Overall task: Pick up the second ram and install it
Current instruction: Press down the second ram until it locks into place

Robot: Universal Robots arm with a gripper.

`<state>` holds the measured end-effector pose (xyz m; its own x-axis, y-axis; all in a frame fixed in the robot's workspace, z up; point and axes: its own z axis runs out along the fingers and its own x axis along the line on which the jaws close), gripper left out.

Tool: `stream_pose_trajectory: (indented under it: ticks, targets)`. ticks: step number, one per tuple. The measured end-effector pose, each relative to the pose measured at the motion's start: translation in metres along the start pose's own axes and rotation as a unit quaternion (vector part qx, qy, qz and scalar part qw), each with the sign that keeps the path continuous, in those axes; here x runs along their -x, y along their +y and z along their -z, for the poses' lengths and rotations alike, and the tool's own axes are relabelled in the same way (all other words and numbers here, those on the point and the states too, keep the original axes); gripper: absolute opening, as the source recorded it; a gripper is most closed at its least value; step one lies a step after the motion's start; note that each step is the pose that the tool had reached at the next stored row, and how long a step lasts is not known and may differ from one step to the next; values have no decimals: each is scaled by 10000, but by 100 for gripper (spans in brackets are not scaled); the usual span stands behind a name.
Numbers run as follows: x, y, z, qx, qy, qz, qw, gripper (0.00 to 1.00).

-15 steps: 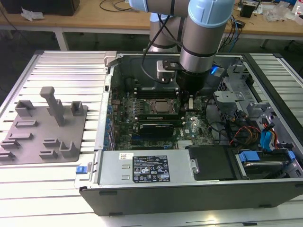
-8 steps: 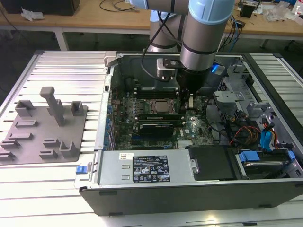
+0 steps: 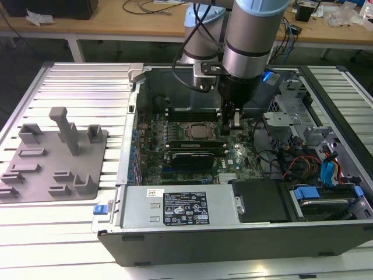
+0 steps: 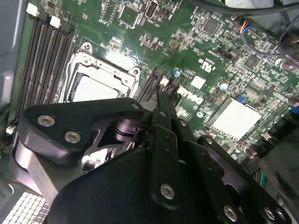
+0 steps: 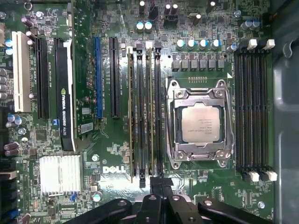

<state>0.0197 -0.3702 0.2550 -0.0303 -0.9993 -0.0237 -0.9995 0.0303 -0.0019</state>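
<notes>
My gripper [image 3: 231,123] reaches down inside the open computer case, onto the motherboard [image 3: 233,160] beside the CPU socket [image 3: 197,130]. In both wrist views its black fingers [image 5: 155,184] are shut against each other, over one end of the bank of long memory slots [image 5: 145,112] next to the CPU socket [image 5: 201,123]. The second ram [image 5: 153,116] appears as a thin stick seen edge-on, standing in a slot in line with the fingertips. I cannot tell whether the fingertips touch it. In the second wrist view the gripper [image 4: 159,95] hides the slots beneath it.
A grey holder plate [image 3: 52,157] with upright blocks lies outside the case on the exterior view's left. A power supply [image 3: 180,207] lines the near side, drive bays and cables [image 3: 315,166] the right. A graphics card [image 5: 65,93], a heatsink [image 5: 60,173] and another slot bank [image 5: 252,107] surround the spot.
</notes>
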Motion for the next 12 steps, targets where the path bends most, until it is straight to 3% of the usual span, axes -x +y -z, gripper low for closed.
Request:
stream_pose_trajectory:
  ticks: [5, 12]
  targets:
    - [-3, 107, 0, -2, -1, 0, 10000, 8]
    - [-12, 419, 0, -14, -1, 0, 10000, 8]
